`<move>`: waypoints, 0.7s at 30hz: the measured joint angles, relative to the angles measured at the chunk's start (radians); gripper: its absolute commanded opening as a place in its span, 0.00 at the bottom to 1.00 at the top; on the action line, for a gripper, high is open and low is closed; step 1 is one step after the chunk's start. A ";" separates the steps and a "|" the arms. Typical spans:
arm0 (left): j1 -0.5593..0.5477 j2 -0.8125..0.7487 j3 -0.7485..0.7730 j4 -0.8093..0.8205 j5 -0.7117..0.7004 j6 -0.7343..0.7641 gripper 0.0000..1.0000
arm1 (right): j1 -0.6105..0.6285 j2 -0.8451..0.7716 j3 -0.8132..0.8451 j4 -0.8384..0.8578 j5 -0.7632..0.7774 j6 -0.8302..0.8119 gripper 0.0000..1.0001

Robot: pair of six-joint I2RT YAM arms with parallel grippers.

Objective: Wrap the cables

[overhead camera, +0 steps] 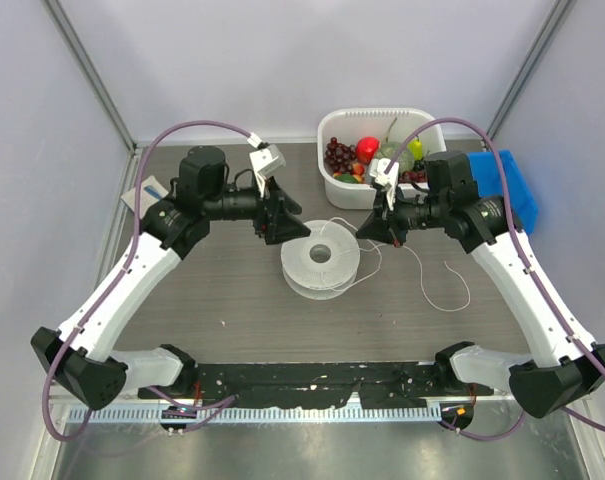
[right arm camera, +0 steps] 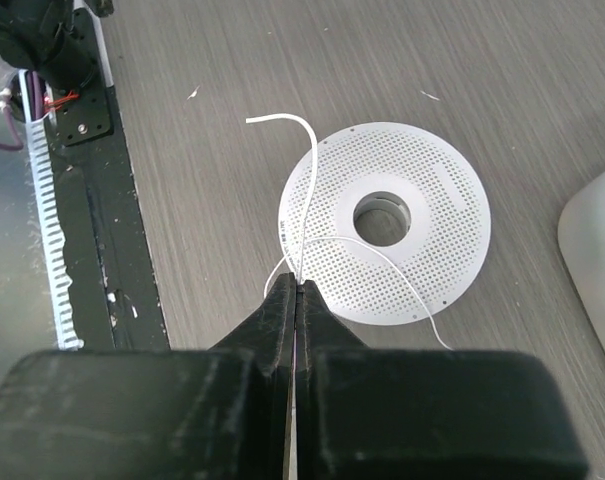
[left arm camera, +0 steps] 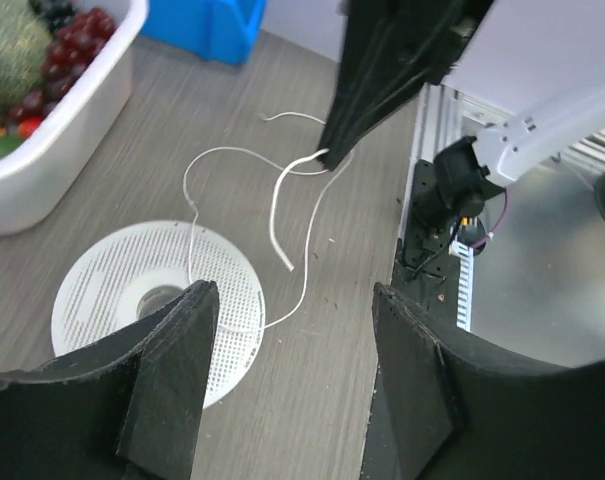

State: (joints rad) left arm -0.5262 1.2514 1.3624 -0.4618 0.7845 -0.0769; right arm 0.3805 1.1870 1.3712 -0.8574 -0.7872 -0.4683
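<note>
Cable (right arm camera: 311,190), thin & white, is pinched in right hand (right arm camera: 296,285), fingers clenched tight on it just beside rim of spool (right arm camera: 442,200). Rest of cable trails in loose loops over spool & across counter (right arm camera: 232,60) on right arm's side. Left hand (left arm camera: 290,295) is released, jaws wide apart w/ nothing between, hovering over spool's opposite edge. Spool lies flat mid-counter, near fruit tub (overhead camera: 332,182).

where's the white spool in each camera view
top external: spool at table centre.
left wrist: lower left.
right wrist: right of centre.
shared landmark: the cable pinched in the right gripper, beside the spool in all three.
</note>
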 measured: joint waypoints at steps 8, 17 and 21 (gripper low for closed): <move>-0.063 0.093 0.075 -0.028 0.046 0.073 0.41 | 0.043 0.008 0.040 -0.099 -0.007 -0.102 0.01; -0.171 0.160 0.137 -0.149 0.027 0.191 0.19 | 0.097 0.020 0.080 -0.157 0.024 -0.176 0.01; -0.173 0.160 0.137 -0.166 0.022 0.201 0.00 | 0.103 0.022 0.084 -0.165 0.034 -0.187 0.01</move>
State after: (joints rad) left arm -0.6994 1.4117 1.4998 -0.6273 0.8062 0.1238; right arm 0.4839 1.2091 1.4551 -1.0222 -0.7528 -0.6548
